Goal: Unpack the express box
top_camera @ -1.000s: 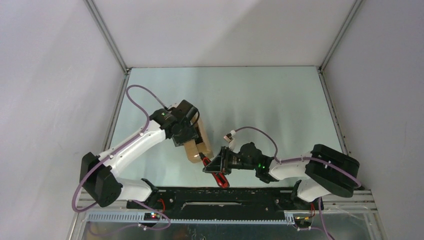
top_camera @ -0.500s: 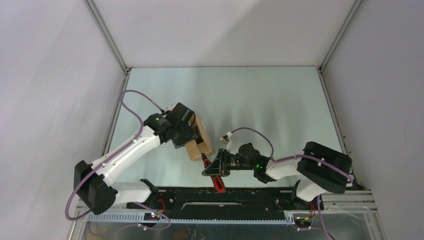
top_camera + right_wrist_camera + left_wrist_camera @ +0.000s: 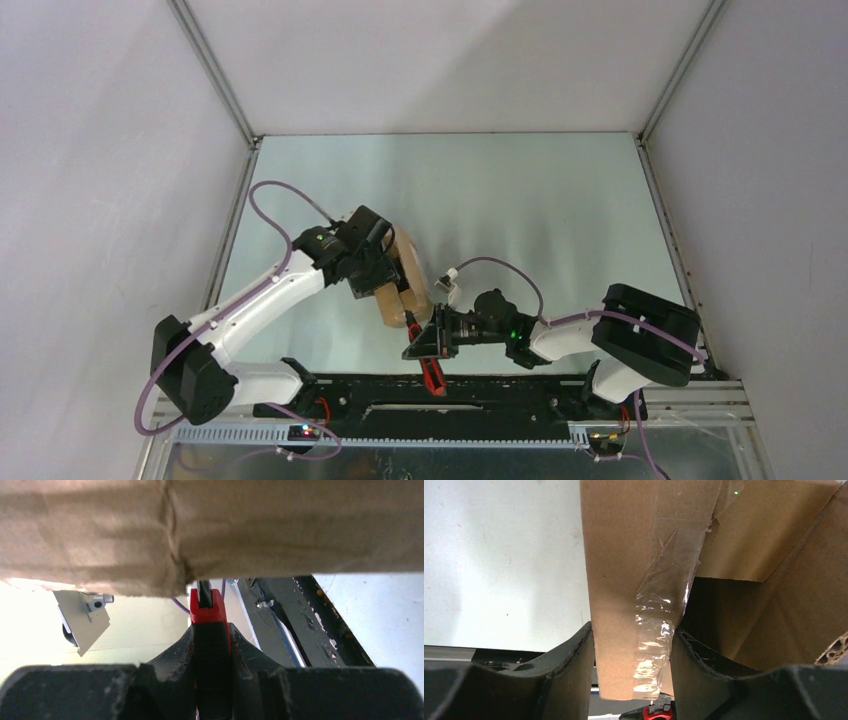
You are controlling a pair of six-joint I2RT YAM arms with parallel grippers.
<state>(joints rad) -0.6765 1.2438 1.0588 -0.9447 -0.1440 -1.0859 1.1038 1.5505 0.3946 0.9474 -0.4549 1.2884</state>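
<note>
- Near the worktop's [image 3: 520, 200] front edge, between both arms, is the box [image 3: 402, 285], its inside showing.
- Left fingers [image 3: 569, 680] clamp a taped flap.
- Right fingers [image 3: 172, 662] grip a red knife [image 3: 205, 611], its tip against the cardboard.

A pale, glossy table [image 3: 560, 200] catches soft light. Plain white walls [image 3: 440, 60] rise behind the table and on both sides. Grey metal struts [image 3: 214, 70] climb from its far corners.
</note>
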